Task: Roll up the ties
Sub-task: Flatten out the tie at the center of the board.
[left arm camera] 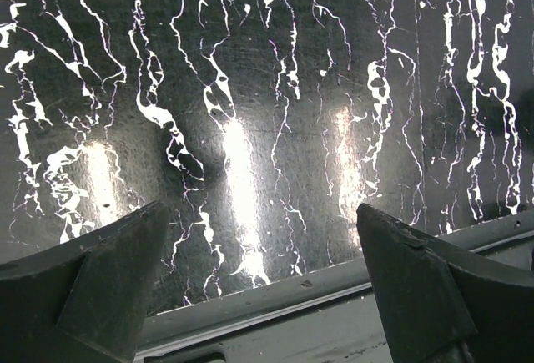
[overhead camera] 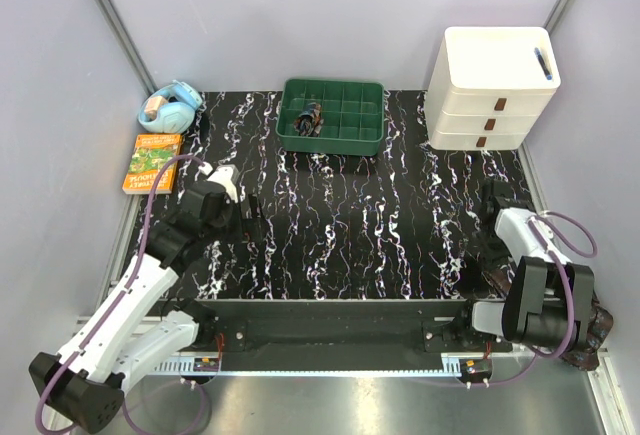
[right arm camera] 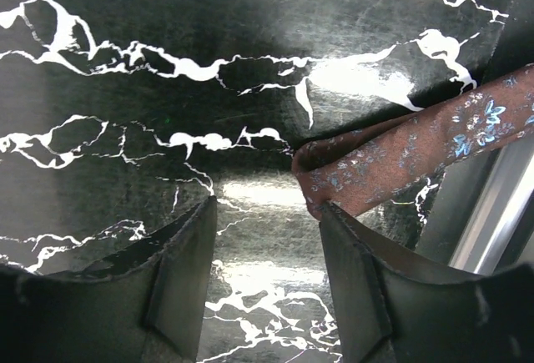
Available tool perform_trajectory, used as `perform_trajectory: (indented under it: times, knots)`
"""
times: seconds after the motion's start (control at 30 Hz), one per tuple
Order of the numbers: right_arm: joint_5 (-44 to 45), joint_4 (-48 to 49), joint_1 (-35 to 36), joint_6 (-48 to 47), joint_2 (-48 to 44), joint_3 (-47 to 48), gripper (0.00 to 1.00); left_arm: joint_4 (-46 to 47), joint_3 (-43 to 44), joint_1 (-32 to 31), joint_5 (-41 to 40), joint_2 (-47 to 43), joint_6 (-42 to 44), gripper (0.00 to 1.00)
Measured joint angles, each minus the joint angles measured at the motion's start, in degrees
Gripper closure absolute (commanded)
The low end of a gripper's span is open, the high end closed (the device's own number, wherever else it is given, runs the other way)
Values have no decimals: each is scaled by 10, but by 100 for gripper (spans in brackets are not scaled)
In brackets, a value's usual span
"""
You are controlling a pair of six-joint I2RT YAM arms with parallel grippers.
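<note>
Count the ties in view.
2: a rolled tie in the green tray at the far side, a loose tie at the right edge by the right pincer. Bunched cloth at the near right corner may hide more.

The left arm [overhead camera: 130, 305] and right arm [overhead camera: 520, 227] share one build: smooth white shell links joined by chunky black joint housings [overhead camera: 75, 400]. A thin purple cable [overhead camera: 150, 220] runs along each arm, bowing out in a loose loop on the right one. The left gripper [left arm camera: 260, 221] and right gripper [right arm camera: 267, 213] each carry two matte black, wedge-shaped fingers [left arm camera: 100, 288] with scuffed, dusty edges.
</note>
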Motion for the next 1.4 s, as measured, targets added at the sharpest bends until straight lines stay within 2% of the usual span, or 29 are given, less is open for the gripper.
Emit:
perform_trajectory:
  times: [0.43, 0.87, 1.23, 1.33, 1.37, 1.4]
  knots:
    - [-2, -39, -9, -21, -58, 43, 35, -4, 0, -12, -21, 2, -2, 1]
    - [1, -68, -19, 3, -72, 4, 34, -4, 0, -33, -23, 5, -3, 1]
    - [-27, -52, -63, -6, -42, -9, 41, -7, 0, -40, -28, 7, -5, 1]
    - [-29, -51, -76, -6, -33, -9, 50, -8, 0, -40, -29, 7, -7, 1]
    - [-29, -50, -79, -5, -30, -9, 56, -8, 0, -41, -30, 7, -7, 1]
    - [-28, -50, -81, -6, -29, -9, 57, -8, 0, -42, -30, 7, -7, 1]
